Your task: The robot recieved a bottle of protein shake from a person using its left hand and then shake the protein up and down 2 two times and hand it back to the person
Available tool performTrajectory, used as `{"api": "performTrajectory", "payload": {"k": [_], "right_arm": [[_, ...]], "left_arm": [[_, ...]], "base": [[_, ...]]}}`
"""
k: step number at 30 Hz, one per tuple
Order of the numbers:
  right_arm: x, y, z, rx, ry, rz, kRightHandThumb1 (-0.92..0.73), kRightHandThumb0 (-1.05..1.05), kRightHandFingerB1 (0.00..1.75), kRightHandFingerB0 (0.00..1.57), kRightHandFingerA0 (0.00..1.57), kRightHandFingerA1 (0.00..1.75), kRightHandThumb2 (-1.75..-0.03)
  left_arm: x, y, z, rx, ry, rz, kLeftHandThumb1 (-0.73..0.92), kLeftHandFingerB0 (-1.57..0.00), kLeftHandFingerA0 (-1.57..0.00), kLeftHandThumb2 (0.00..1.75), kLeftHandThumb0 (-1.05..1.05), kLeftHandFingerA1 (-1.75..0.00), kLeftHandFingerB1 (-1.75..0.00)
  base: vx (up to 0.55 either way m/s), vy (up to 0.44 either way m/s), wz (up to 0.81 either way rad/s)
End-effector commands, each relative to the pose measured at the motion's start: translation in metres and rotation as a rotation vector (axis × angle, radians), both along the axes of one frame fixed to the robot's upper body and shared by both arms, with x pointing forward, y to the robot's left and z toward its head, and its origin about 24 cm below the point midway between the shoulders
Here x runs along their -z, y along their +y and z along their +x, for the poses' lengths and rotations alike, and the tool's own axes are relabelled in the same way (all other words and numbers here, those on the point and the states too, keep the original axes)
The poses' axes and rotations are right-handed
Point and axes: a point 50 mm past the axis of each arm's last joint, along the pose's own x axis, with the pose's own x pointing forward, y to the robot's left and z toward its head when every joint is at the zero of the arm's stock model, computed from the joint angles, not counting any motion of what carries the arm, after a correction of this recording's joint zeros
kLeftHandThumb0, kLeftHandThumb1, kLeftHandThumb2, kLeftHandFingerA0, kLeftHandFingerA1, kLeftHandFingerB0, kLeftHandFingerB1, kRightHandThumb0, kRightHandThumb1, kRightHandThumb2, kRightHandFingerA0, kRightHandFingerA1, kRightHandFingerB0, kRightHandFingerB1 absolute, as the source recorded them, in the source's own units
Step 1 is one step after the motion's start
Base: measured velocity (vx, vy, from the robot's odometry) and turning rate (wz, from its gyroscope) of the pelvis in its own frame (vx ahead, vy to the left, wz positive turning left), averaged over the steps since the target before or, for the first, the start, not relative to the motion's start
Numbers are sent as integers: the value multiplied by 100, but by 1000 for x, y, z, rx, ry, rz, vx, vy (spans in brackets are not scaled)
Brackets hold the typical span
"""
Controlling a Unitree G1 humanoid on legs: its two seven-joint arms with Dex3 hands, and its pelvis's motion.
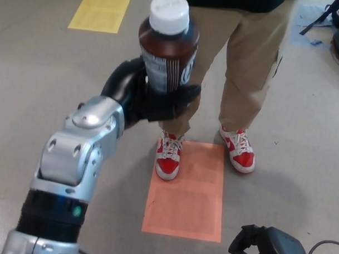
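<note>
Left hand [151,101]: black fingers wrapped round the lower body of the protein shake bottle [168,52], held upright in the air above the floor [43,72], in front of a person's legs [238,68].

Bottle: brown liquid, white screw cap [169,13], printed label at the grip zone. Appears nearly full, so judged fairly heavy for its size; contents will slosh and tug at the grip. Rigid plastic, probably smooth, and could slip if the hold loosens. Best hold is the mid-to-lower body, leaving cap and shoulder free for the person to take.

Right hand: partly visible at the bottom right edge [268,247]; finger state cannot be told.

Person stands by an orange floor marking [183,205].
</note>
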Motion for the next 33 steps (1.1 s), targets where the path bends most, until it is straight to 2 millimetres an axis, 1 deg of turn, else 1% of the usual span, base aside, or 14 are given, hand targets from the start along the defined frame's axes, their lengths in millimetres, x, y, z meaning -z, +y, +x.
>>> {"api": "performTrajectory", "payload": {"k": [1, 2, 4, 7, 10, 11, 12, 15, 22, 24, 27, 30, 31, 33], "right_arm": [[4, -6, -6, 1, 23, -17, -49, -45, 89, 95, 97, 96, -116], [4, -6, -6, 4, 29, -17, -50, -45, 81, 98, 97, 91, -116], [4, -6, -6, 1, 33, -15, -48, -46, 88, 95, 96, 95, -118], [5, -6, -6, -2, 35, -18, -50, -46, 81, 98, 96, 89, -115], [4, -5, -6, -7, 31, -20, -51, -46, 80, 98, 99, 93, -113], [5, -5, -6, -5, 32, -16, -49, -45, 87, 94, 98, 96, -117], [5, -5, -7, 0, 34, -8, -49, -44, 79, 98, 99, 91, -115], [5, -6, -7, 5, 39, -7, -50, -44, 79, 98, 101, 95, -113], [5, -6, -5, 2, 45, -11, -50, -46, 83, 97, 97, 91, -116], [4, -6, -5, 1, 40, -11, -50, -44, 82, 97, 93, 84, -114], [4, -6, -5, 0, 37, -4, -49, -44, 82, 97, 96, 89, -117], [5, -6, -6, 2, 40, -2, -51, -46, 80, 97, 98, 92, -115], [5, -6, -6, 1, 43, -2, -52, -46, 81, 96, 95, 85, -113], [5, -6, -6, 2, 43, 0, -51, -45, 81, 97, 96, 87, -113]], "left_arm": [[-21, -1, 7, -20, 1, -12, 80, -76, -110, 63, -31, -77, -73], [-28, -2, 8, -20, -7, -2, 80, -79, -112, 63, -30, -76, -70], [-33, -3, 9, -27, -14, 18, 79, -79, -112, 63, -30, -75, -68], [-38, -4, 10, -35, -15, 27, 79, -77, -112, 63, -30, -77, -71], [-44, -5, 12, -35, -26, 27, 79, -75, -114, 63, -29, -78, -78], [-45, -5, 12, -37, -27, 28, 80, -79, -116, 63, -30, -79, -77], [-46, -5, 13, -41, -27, 24, 79, -77, -116, 63, -30, -80, -74], [-49, -5, 15, -45, -27, 17, 79, -76, -114, 63, -28, -81, -70], [-49, -3, 17, -59, -18, 18, 78, -76, -114, 63, -29, -79, -68], [-48, -2, 17, -58, -19, 18, 78, -78, -114, 63, -28, -79, -69], [-48, -2, 16, -58, -25, 24, 78, -75, -114, 63, -28, -78, -67], [-48, -1, 16, -62, -26, 34, 79, -76, -113, 63, -30, -78, -73], [-47, 0, 15, -62, -26, 34, 78, -77, -112, 63, -30, -77, -71], [-47, 1, 15, -66, -27, 33, 78, -76, -112, 63, -30, -75, -67]], "base": [[0, 0, 0], [0, 0, 0], [0, 0, 0], [0, 0, 0], [0, 0, 0], [0, 0, 0], [0, 0, 0], [0, 0, 0], [0, 0, 0], [0, 0, 0], [0, 0, 0], [0, 0, 0], [0, 0, 0], [0, 0, 0]]}}
